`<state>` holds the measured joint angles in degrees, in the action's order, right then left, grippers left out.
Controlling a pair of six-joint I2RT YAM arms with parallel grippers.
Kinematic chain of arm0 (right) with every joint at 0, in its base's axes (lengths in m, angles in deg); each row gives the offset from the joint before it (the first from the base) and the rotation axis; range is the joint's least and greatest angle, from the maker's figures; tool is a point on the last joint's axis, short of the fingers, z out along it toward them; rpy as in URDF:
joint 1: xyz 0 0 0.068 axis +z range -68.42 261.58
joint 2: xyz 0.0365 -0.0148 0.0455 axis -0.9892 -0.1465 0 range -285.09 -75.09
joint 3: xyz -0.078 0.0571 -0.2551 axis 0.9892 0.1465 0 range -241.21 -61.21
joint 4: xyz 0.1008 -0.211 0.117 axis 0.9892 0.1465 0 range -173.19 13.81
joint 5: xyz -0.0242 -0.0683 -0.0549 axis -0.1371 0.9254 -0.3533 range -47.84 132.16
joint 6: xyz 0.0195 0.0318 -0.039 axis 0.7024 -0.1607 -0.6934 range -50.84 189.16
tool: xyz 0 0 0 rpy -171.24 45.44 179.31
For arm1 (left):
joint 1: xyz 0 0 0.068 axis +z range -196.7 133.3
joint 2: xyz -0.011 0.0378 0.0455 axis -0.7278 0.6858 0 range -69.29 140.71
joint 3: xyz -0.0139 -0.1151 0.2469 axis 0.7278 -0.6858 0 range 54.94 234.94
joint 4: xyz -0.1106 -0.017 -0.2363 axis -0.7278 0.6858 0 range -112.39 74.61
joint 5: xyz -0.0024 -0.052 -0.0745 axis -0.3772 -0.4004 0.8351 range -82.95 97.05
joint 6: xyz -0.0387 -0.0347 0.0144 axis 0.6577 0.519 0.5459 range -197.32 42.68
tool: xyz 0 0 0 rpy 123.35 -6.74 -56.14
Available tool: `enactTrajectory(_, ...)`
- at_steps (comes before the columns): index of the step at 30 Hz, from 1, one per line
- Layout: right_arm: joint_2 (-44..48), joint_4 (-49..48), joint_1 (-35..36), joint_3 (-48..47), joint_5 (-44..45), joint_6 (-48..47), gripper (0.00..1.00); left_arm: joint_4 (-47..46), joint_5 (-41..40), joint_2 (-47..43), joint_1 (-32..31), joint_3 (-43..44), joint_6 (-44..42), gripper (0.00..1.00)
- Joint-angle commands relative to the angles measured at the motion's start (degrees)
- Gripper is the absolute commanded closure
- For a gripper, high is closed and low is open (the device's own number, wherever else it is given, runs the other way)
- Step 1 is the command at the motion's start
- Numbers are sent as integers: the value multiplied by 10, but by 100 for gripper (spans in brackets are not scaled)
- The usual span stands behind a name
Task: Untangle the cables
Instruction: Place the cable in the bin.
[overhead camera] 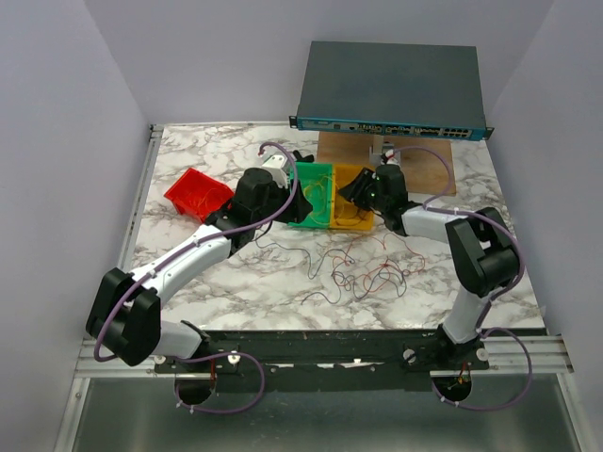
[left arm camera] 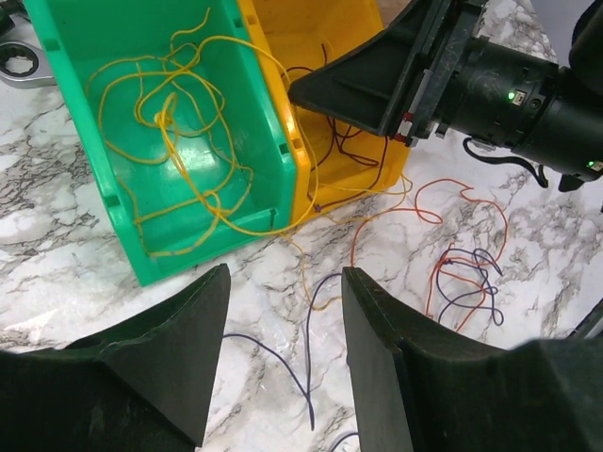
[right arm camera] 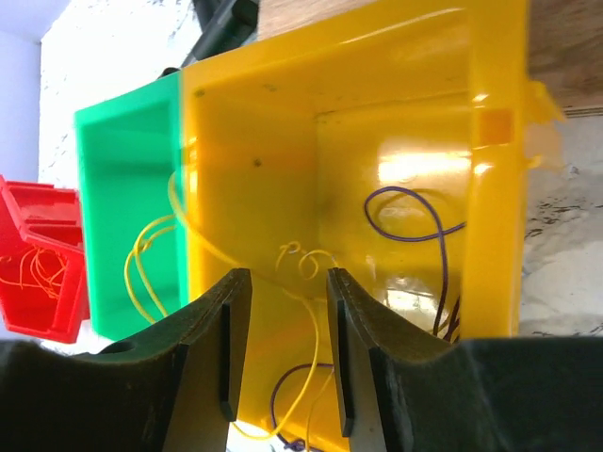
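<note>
Thin cables lie in a loose tangle (overhead camera: 363,271) of red, orange and dark purple on the marble table. In the left wrist view, yellow cables (left arm camera: 179,132) coil in the green bin (left arm camera: 122,212), and dark purple ones (left arm camera: 344,141) lie in the yellow bin (left arm camera: 325,38). My left gripper (left arm camera: 286,273) is open above a purple cable (left arm camera: 316,330) on the table, in front of the bins. My right gripper (right arm camera: 287,275) is open and hangs over the yellow bin (right arm camera: 283,141). A yellow cable (right arm camera: 316,377) runs between its jaws, not pinched. A purple loop (right arm camera: 415,226) lies deeper inside.
A red bin (overhead camera: 198,193) with orange cables stands left of the green bin (overhead camera: 316,193) and the yellow bin (overhead camera: 350,209). A network switch (overhead camera: 391,89) rests on a wooden block (overhead camera: 429,165) at the back. A wrench (left arm camera: 19,66) lies beside the green bin.
</note>
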<state>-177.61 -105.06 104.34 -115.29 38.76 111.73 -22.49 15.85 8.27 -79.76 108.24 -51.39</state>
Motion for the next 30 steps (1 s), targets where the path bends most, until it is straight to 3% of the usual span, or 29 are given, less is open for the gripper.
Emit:
enactTrajectory(1, -31, -29, -14, -16, -44, 9, 57, 0, 2, -13, 0, 3, -12, 48)
enactTrajectory(6, -54, -34, -16, -29, -67, -1, 60, 0, 1, -10, 0, 5, -14, 48)
enactTrajectory(13, -38, -24, -16, -30, -85, -18, 90, 13, 2, -5, 1, 9, -16, 47)
enactTrajectory(18, 14, 16, -16, -27, -81, -31, 92, 28, 21, 25, 0, 27, -18, 47)
enactTrajectory(20, 39, 36, -16, -20, -79, -38, 88, 38, 40, 49, -1, 42, -16, 45)
enactTrajectory(24, 83, 76, -16, 3, -74, -44, 55, 60, 51, 102, -13, 73, -17, 35)
enactTrajectory(27, 118, 98, -16, 32, -62, -26, 45, 83, 38, 134, -24, 100, -19, 32)
enactTrajectory(30, 155, 94, -16, 74, -47, 15, 43, 84, 30, 153, -28, 110, -12, 32)
